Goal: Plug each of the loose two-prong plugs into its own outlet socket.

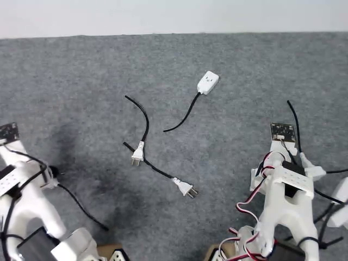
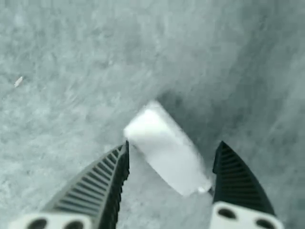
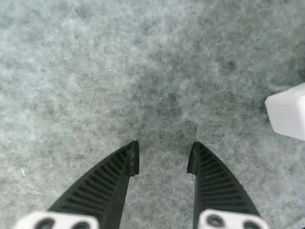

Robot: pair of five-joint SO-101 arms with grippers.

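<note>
Two white two-prong plugs on black cords lie loose mid-carpet: one (image 1: 137, 155) to the left, the other (image 1: 185, 188) nearer the front. A white outlet socket (image 1: 207, 82) with a black cord lies farther back. My left gripper (image 2: 174, 145) is open, and a white socket block (image 2: 167, 148) lies slantwise between its fingers; whether they touch it is unclear. My right gripper (image 3: 165, 143) hangs open over bare carpet with another white socket block (image 3: 287, 117) off to one side. The left arm (image 1: 22, 190) and right arm (image 1: 285, 182) stand at the front corners.
Grey carpet (image 1: 244, 65) covers the table up to a pale wall at the back. A black cord (image 1: 81, 206) trails from the left arm toward the front. A white block (image 1: 341, 198) lies by the right arm at the edge.
</note>
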